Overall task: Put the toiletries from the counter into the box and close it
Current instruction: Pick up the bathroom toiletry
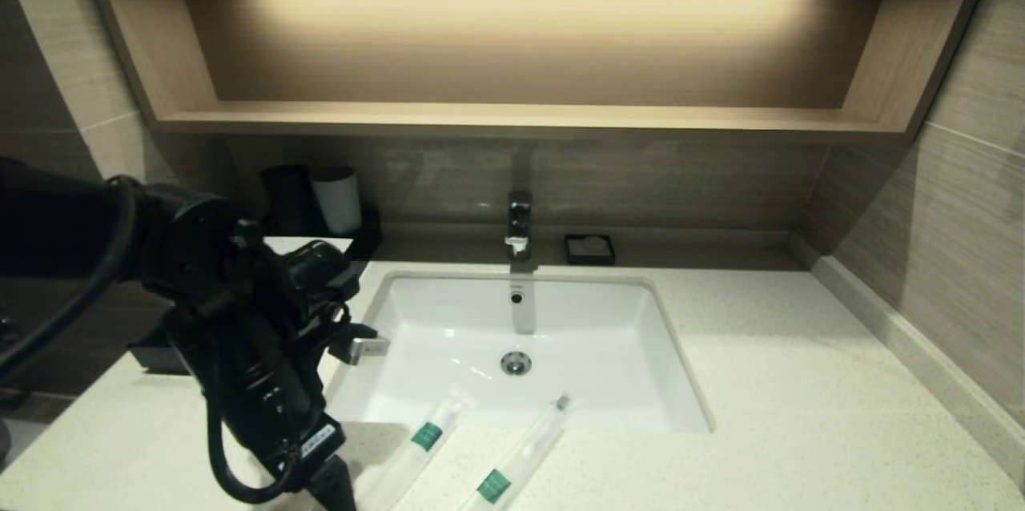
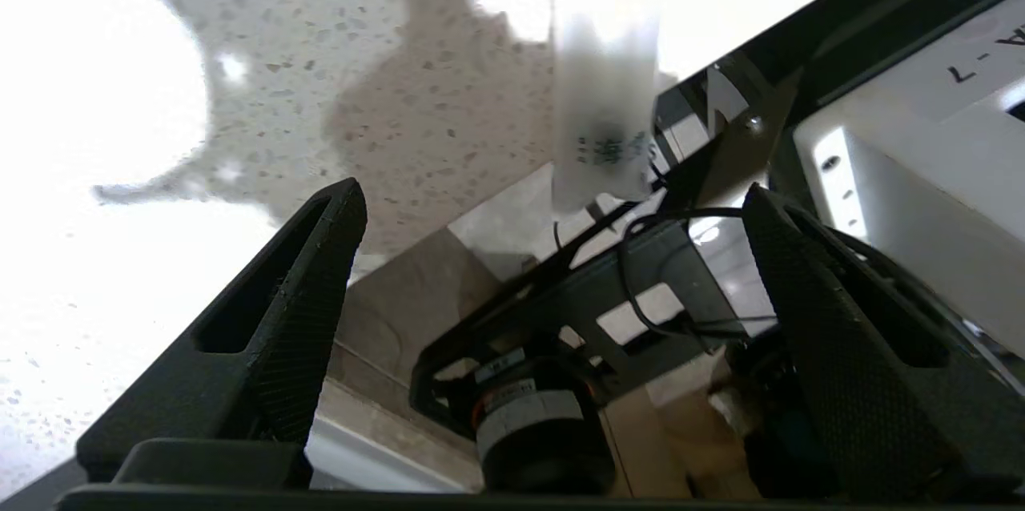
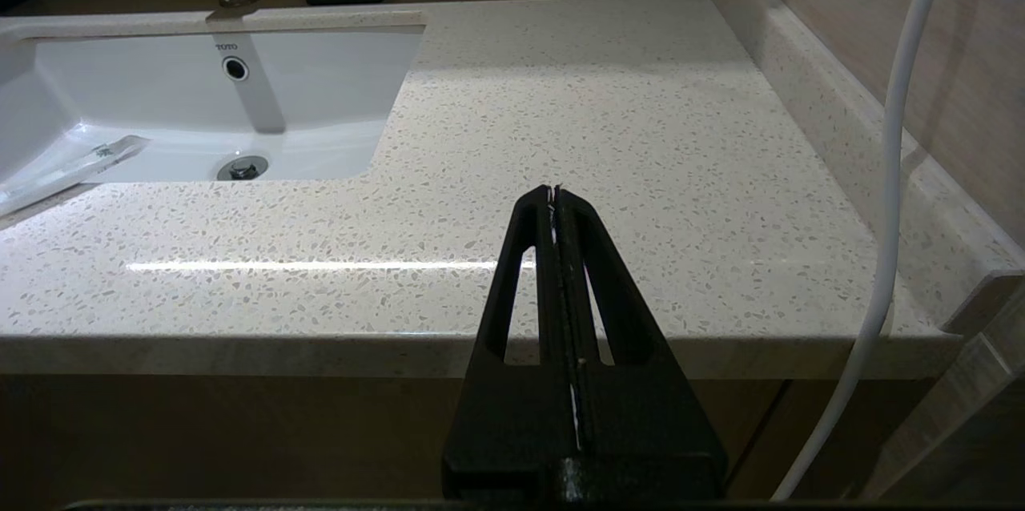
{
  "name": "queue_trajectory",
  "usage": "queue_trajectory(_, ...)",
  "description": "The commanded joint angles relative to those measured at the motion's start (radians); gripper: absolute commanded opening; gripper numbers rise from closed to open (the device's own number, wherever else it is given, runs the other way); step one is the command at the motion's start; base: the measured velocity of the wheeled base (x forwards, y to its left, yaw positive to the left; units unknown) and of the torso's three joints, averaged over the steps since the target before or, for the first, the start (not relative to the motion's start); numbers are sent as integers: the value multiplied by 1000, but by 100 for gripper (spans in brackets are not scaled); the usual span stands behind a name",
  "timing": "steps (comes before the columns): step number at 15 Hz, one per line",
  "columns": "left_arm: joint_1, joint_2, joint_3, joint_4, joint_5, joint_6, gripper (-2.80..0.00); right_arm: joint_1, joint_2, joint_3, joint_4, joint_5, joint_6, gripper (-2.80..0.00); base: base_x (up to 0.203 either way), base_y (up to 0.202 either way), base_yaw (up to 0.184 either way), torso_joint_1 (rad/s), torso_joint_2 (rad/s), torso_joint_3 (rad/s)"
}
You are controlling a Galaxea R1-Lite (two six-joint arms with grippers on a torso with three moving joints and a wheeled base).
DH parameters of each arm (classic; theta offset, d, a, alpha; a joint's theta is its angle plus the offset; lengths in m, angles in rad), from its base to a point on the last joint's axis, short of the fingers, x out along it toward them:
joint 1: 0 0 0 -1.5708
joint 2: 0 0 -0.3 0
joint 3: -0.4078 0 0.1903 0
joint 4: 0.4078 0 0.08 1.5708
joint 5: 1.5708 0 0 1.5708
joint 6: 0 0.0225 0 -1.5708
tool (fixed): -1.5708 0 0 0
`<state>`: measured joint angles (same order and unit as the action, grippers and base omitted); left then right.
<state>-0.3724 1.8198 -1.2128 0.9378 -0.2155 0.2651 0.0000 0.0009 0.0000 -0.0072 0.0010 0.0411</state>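
Observation:
Two toiletries in clear sleeves with green bands lie at the counter's [image 1: 801, 383] front edge, one on the left [image 1: 426, 435] and one on the right [image 1: 512, 459], their far ends over the sink rim. My left gripper [image 1: 332, 487] hangs just left of the left one, pointing down at the front edge. In the left wrist view the left gripper [image 2: 554, 195] is open and empty, and a sleeve end [image 2: 606, 134] lies beyond the fingertips. The box [image 1: 320, 243] is mostly hidden behind my left arm. The dark-tipped item is out of view. My right gripper [image 3: 554, 192] is shut and empty at the front right edge.
The white sink [image 1: 665, 351] sits mid-counter with a faucet [image 1: 519, 223] behind it. A small black soap dish [image 1: 589, 248] stands at the back wall. A black cup [image 1: 287, 199] and a white cup [image 1: 336, 199] stand at the back left. A wooden shelf [image 1: 512, 118] runs above.

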Motion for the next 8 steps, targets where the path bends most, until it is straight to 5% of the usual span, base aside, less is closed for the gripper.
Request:
queue_trajectory(1, 51, -71, 92, -54, -4, 57, 0, 0, 1, 0, 0, 1, 0, -280, 0, 0, 0, 0, 0, 0)
queue_trajectory(8, 89, -132, 253, -215, -7, 152, 0, 0, 1, 0, 0, 1, 1, -280, 0, 0, 0, 0, 0, 0)
